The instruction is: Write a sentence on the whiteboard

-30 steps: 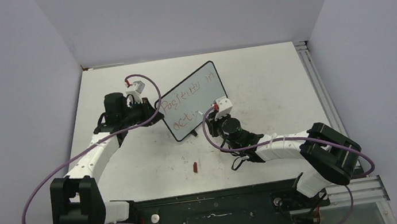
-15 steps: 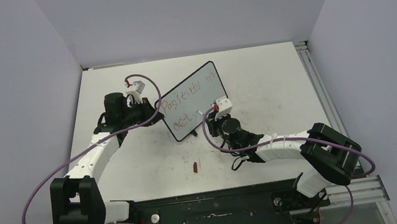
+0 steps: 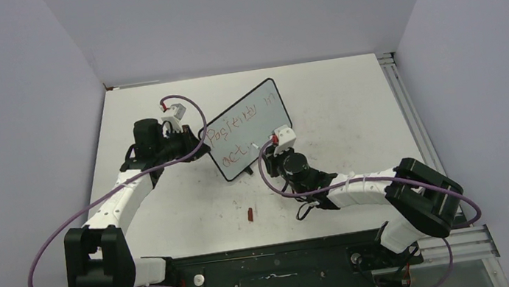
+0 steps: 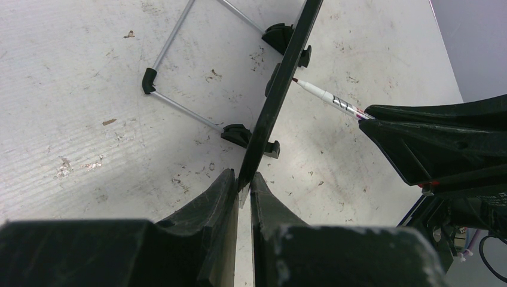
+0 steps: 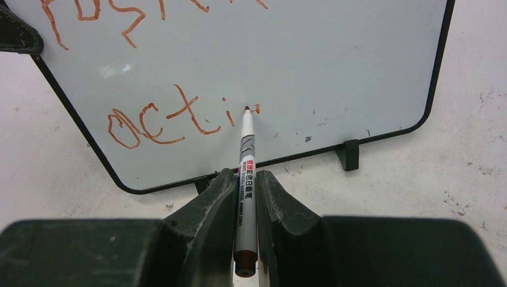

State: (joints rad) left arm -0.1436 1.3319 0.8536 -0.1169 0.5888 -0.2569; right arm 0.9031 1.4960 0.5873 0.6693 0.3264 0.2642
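From overhead: whiteboard [image 3: 246, 131] propped upright and slanted near the middle of the surface [image 3: 349, 94], between the two arms. On its face, the sentence [image 3: 243, 125] in thin reddish strokes, two slanted lines. At the board's left edge, the left pincer [image 3: 201, 141]; at its lower right, the right pincer [image 3: 271, 149]; both too small here to tell how the jaws stand. Nearer the arm bases, well apart from the board, a small red cap-like piece [image 3: 250, 214], seen in this view alone.

From the left wrist: board edge-on, its thin black frame pinched between nearly shut jaws at the near edge. Behind the board, visible only here, a bent wire stand [image 4: 179, 104] with black end pieces resting on the surface. On the far side of the frame, a white marker [image 4: 332, 100] with its tip against the front face.

From the right wrist: jaws shut tight on the marker's barrel, tip touching the face just right of "acti", at a short stroke in the second line. Top line cut off by the picture's upper edge. Under the lower frame, two black feet [image 5: 348, 154] on the surface.
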